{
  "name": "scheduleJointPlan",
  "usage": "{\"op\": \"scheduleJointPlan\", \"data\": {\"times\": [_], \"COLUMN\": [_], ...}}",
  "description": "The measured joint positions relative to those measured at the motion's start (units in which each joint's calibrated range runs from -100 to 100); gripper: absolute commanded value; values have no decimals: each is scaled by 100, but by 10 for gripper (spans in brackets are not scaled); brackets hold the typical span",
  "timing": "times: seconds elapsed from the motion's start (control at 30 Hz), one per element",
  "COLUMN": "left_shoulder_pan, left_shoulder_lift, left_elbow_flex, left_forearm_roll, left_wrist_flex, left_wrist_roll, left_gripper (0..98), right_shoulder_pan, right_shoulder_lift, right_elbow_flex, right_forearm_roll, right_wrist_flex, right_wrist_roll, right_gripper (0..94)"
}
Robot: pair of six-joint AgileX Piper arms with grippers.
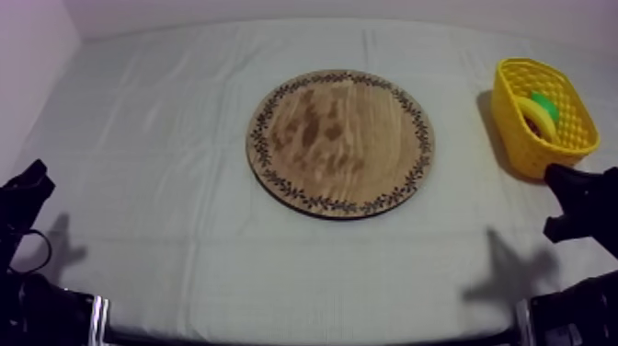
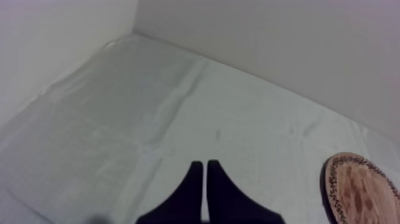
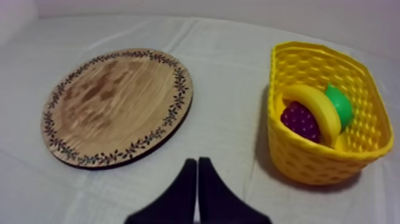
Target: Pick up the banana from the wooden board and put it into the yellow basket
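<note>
Right wrist view is showing the banana [image 3: 315, 107] lying in the basket [image 3: 309, 161] by the desk's right edge, with the board [image 3: 113, 101] sitting bare at mid-desk. The task is looking done, so the wise course is resting both arms low, clear of the basket. The right gripper [image 3: 196, 162] is lying clenched on nothing, just short of the basket and apart from the banana; the left gripper [image 2: 205, 164], likewise clenched, is sitting well apart.
</note>
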Motion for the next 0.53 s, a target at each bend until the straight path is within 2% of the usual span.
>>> {"op": "scheduleJointPlan", "data": {"times": [0.17, 0.27, 0.4, 0.53], "left_shoulder_pan": [0, 0, 0, 0], "left_shoulder_lift": [0, 0, 0, 0], "left_elbow_flex": [0, 0, 0, 0], "left_forearm_roll": [0, 0, 0, 0], "left_wrist_flex": [0, 0, 0, 0], "left_wrist_roll": [0, 0, 0, 0], "left_gripper": [1, 1, 1, 1], "right_shoulder_pan": [-249, -279, -279, -279], "right_shoulder_lift": [-102, -102, -107, -109], "right_elbow_flex": [389, 546, 591, 596], "right_forearm_roll": [739, 1054, 1186, 1208], "right_wrist_flex": [-407, -799, -986, -998], "right_wrist_roll": [-533, -668, -614, -248], "right_gripper": [5, 5, 5, 5]}}
